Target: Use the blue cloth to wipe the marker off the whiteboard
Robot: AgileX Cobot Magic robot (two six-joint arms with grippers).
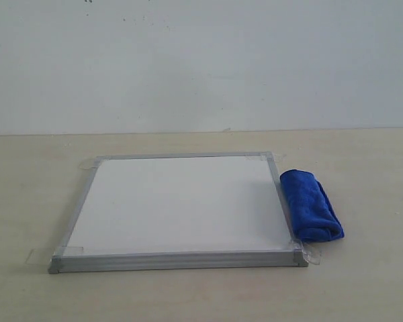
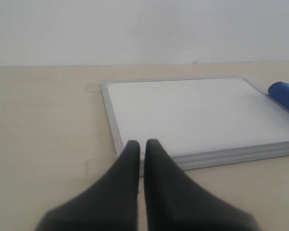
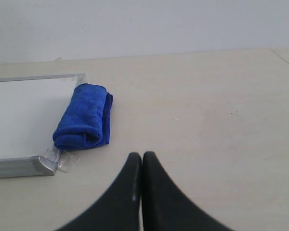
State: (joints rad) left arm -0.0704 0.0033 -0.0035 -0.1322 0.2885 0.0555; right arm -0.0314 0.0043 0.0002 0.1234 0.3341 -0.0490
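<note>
- Left pincer (image 2: 142, 143): fingers pressed together, nothing between them, aimed at one corner of the board from over the tabletop (image 2: 43, 125).
- Board (image 1: 181, 204): lies flat around the middle of the tabletop, with clear tape (image 1: 39, 255) at its corners. It looks stiff and, being taped, should stay put under rubbing.
- Marker: no red lines can be made out on the white surface in any view. They may be too faint to show.
- Cloth (image 1: 311, 204): a rolled blue bundle on the tabletop, lying along the board's right frame and apparently touching it, towards that frame's near corner.
- Handling, as a judgement: the cloth looks soft, thick and light. It should squash under a pinch, and may unroll if taken by a loose flap. The best hold is probably across the middle of the roll, from above.
- Right pincer (image 3: 141, 155): fingers shut on nothing, over bare tabletop, clear of the cloth.
</note>
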